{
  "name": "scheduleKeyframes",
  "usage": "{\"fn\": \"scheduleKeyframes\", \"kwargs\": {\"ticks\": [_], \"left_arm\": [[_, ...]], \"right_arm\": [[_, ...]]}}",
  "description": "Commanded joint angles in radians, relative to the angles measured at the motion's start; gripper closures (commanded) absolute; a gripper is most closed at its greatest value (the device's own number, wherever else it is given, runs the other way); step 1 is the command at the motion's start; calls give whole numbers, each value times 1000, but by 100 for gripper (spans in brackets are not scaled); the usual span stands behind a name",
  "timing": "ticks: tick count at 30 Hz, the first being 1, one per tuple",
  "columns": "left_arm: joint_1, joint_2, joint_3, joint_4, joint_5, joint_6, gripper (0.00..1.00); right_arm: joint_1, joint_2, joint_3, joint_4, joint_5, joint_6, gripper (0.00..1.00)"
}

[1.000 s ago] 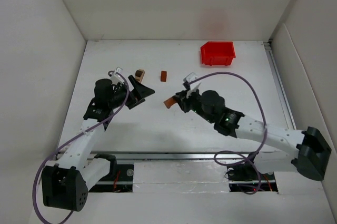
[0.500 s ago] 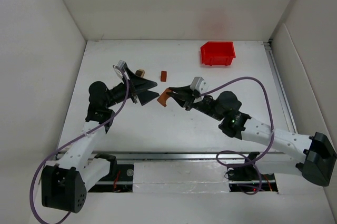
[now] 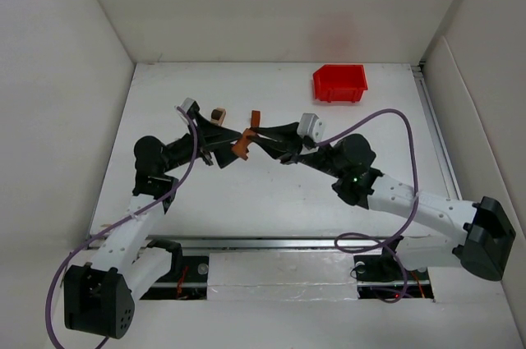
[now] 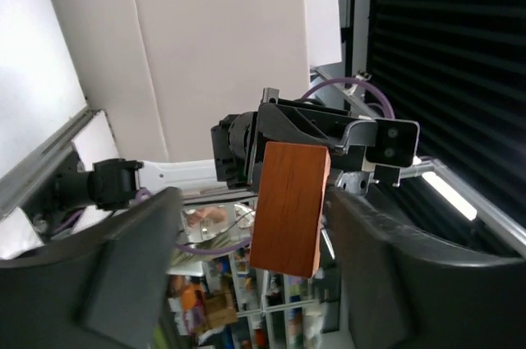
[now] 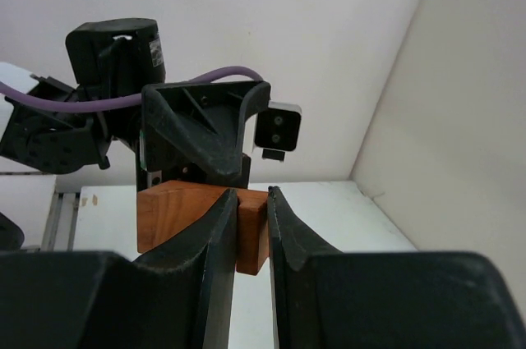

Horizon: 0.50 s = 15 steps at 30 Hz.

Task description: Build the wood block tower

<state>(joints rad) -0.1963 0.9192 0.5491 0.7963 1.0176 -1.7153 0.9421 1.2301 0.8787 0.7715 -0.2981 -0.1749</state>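
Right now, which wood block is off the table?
The reddish block pinched in the right end effector; the tan-brown block and the small red block lie on the table.

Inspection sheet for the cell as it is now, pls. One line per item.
Surface: white table; no blocks stacked on it.
Job's things: held block, reddish, raised between the arms; red block and tan block loose on the table.
Clutter: red bin, far right.
Pincers: right pincer shut on the held block; left pincer open around it, with gaps on both sides.
Cables: purple cable looping off each arm.
Surroundings: white walls; cluttered shelves, dark slatted panels and lights beyond.
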Motion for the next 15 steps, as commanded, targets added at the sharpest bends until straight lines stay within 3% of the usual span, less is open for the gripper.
{"fn": "scheduleKeyframes", "kwargs": {"ticks": [1, 3, 4, 8, 12, 15], "left_arm": [[0, -26, 37, 127, 9, -36, 36], [0, -26, 44, 139, 6, -40, 44], [0, -26, 51, 141, 6, -44, 56], [0, -28, 60, 182, 10, -59, 81], [0, -31, 74, 187, 13, -44, 99], [0, -36, 87, 199, 13, -55, 100]], "right_arm": [[0, 12, 37, 114, -59, 12, 100], [0, 14, 17, 156, -70, 26, 100], [0, 16, 11, 166, -78, 32, 100], [-9, 26, 8, 176, -114, 47, 100], [-28, 42, -3, 202, -124, 69, 100], [-37, 58, -14, 239, -137, 94, 100]]}}
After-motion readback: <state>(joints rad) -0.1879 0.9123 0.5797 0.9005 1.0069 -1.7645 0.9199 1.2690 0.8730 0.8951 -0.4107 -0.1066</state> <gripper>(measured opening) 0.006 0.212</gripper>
